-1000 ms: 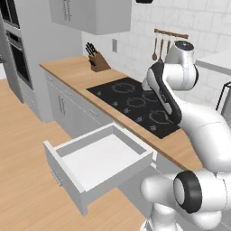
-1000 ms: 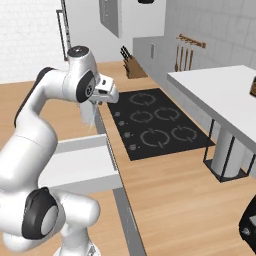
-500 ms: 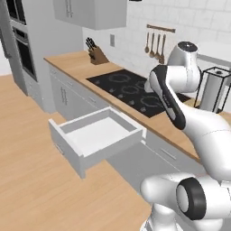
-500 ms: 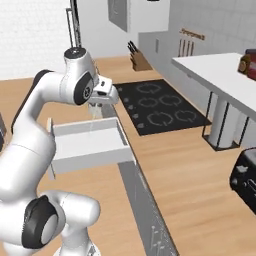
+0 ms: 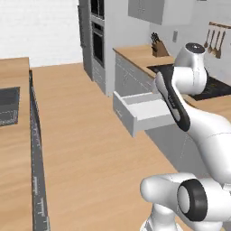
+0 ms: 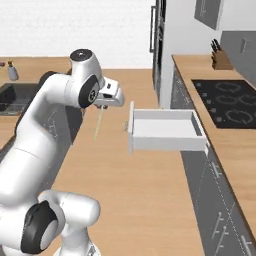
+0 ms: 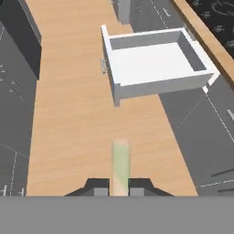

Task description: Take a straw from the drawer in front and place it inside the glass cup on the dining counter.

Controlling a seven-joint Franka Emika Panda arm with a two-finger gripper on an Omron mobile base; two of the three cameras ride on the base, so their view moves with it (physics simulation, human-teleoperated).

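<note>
Since the two-finger gripper [image 7: 120, 186] pinches that thin pale-cream straw [image 6: 98, 123] only at its top, any swing could slip it.

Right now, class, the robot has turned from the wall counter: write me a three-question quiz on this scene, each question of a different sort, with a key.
1. True or false: the drawer stands open.
2. What does the gripper hold? A) a knife B) the straw C) a cup
3. Fill in: below the gripper, the straw hangs over the wooden ____.

Key:
1. True: it is pulled out, and its pale inside looks bare in the hand view.
2. B: the hand view shows the fingers closed on it.
3. Floor, between the two counters.
</note>
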